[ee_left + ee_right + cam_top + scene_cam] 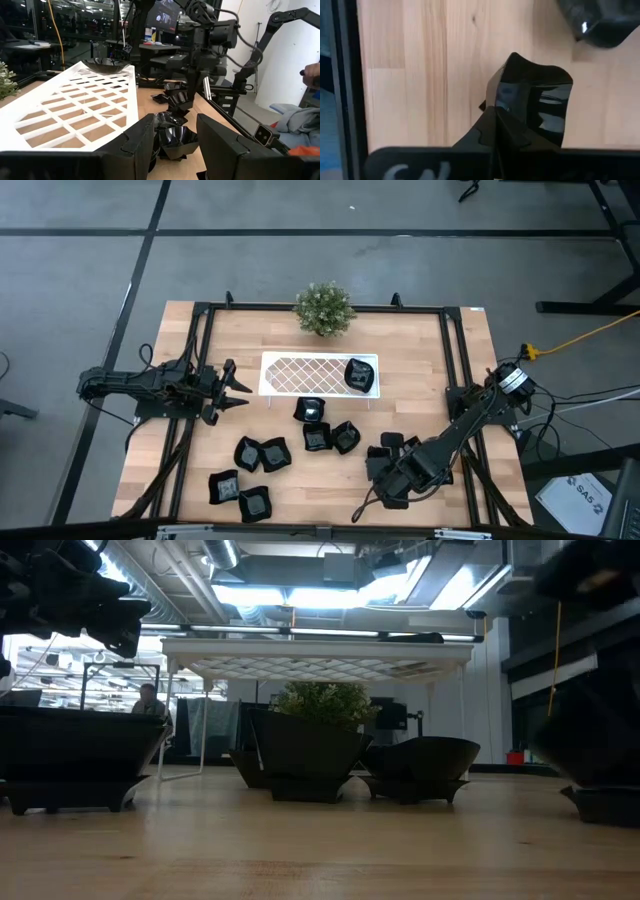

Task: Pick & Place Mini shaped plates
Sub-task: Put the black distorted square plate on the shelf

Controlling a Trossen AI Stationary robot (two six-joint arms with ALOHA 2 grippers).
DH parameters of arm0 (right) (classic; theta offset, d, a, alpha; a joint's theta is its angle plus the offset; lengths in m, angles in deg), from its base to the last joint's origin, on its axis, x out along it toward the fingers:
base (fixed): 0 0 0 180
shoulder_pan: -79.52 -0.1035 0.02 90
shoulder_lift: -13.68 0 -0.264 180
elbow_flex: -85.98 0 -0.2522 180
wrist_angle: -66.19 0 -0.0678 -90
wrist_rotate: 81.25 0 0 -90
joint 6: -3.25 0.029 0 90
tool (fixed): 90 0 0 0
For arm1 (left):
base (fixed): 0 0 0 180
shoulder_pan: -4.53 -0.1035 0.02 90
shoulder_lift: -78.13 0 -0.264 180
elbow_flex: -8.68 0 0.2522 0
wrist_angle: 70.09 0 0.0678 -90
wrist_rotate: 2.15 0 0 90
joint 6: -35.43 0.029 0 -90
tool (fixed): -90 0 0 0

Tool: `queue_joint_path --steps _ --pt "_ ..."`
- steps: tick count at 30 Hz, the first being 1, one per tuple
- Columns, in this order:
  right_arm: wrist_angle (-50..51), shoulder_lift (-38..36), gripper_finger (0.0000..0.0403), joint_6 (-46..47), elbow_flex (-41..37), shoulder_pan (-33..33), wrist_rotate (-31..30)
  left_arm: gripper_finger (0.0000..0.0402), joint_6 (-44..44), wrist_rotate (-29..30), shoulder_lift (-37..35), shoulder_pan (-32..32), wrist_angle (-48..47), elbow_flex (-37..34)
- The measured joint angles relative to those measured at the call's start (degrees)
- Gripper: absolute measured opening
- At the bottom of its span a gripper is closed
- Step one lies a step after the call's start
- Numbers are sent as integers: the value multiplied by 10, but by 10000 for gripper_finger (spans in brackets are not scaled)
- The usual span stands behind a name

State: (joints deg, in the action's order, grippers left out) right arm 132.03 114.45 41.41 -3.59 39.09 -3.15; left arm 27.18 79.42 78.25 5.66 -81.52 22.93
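Several mini shaped plates, small black glossy dishes (pixel 317 437), lie bottom-down on the wooden table, in front of the white lattice tray (pixel 300 373). One more plate (pixel 360 374) sits on the tray's right end. My right gripper (pixel 495 112) is at the near right (pixel 380 468), pointing steeply down, shut on one plate (pixel 537 100). My left gripper (pixel 175 145) waits open at the table's left (pixel 235 387), level, facing the tray. My right gripper pinches the plate by one side of its rim (pixel 501 95) between its two shut fingers. The fingers come from above, slanting down. The rest of the plate juts out to one side of the fingers, tilted, above the wood.
A small green potted plant (pixel 323 308) stands behind the tray at the far edge. Another plate (pixel 600 20) lies close to the held one, and one more lies near my right arm (pixel 392 442). Black frame rails (pixel 455 380) run along the table's sides.
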Motion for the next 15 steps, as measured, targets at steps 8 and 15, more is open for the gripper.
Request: queue_joint_path --steps 8,15 --pt "1 0 2 -78 40 11 -1 143 0 0 0 0 0 0" --pt "-78 0 1 -198 53 35 -2 143 0 0 0 0 0 0"
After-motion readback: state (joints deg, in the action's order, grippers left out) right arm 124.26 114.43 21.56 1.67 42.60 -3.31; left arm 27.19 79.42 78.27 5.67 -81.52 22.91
